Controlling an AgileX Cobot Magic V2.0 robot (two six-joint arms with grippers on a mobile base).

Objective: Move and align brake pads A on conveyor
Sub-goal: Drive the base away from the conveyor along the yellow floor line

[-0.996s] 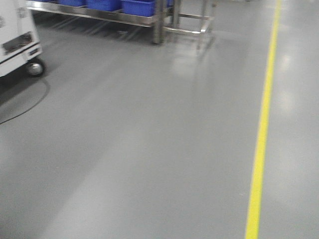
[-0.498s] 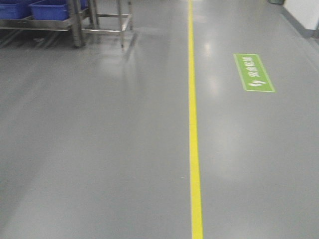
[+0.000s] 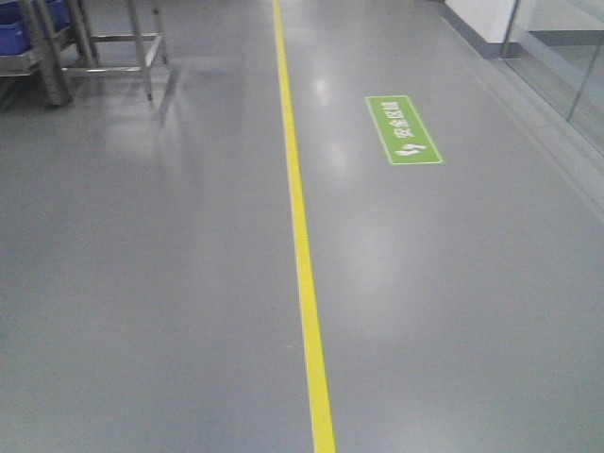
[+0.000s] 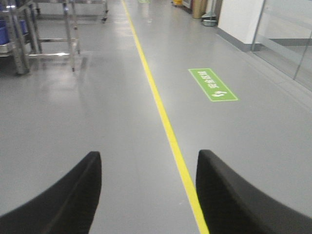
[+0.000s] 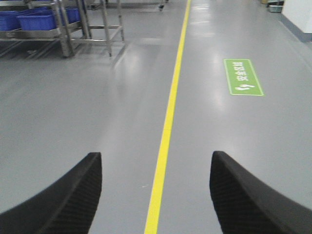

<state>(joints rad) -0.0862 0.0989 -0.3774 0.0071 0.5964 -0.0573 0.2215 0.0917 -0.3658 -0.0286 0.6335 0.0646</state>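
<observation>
Your left gripper (image 4: 148, 195) and right gripper (image 5: 156, 195) both stand spread wide; the green floor sign (image 3: 403, 129) bears white Chinese characters.

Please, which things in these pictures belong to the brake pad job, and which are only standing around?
Job: left tool, open, empty; right tool, open, empty. No brake pads or conveyor in view.
Only around: yellow floor line; green floor sign; steel rack; blue bins.
</observation>
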